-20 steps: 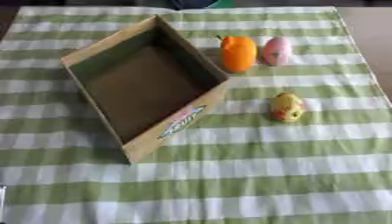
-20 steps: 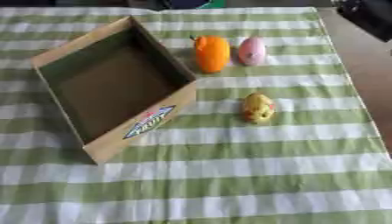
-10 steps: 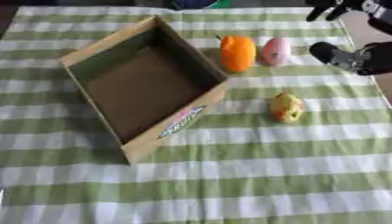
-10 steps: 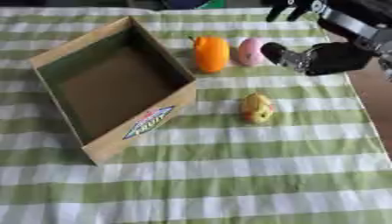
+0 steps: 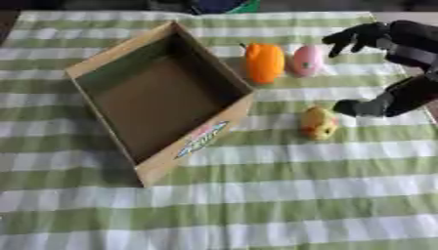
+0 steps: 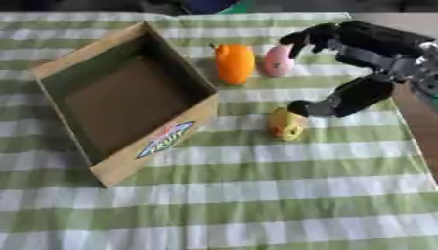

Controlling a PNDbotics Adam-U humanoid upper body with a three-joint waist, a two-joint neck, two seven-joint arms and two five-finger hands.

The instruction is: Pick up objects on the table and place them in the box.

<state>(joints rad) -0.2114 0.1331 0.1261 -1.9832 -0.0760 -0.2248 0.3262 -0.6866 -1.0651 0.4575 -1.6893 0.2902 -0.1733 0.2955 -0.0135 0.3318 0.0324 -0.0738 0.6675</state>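
Even, fairly bright overhead light, soft blur throughout, dim interior of the box (image 5: 154,105), faint shadow left of it, no glare

We find only one piece of print: a slanted label (image 6: 164,138) on the near outer wall of the open brown cardboard box (image 6: 112,171). It is a pale, elongated sticker with white lettering on blue and touches of red and green at its ends. We can make the word out; the letters read 'FRUIT'. We see no writing, numbers or signs on anything else.
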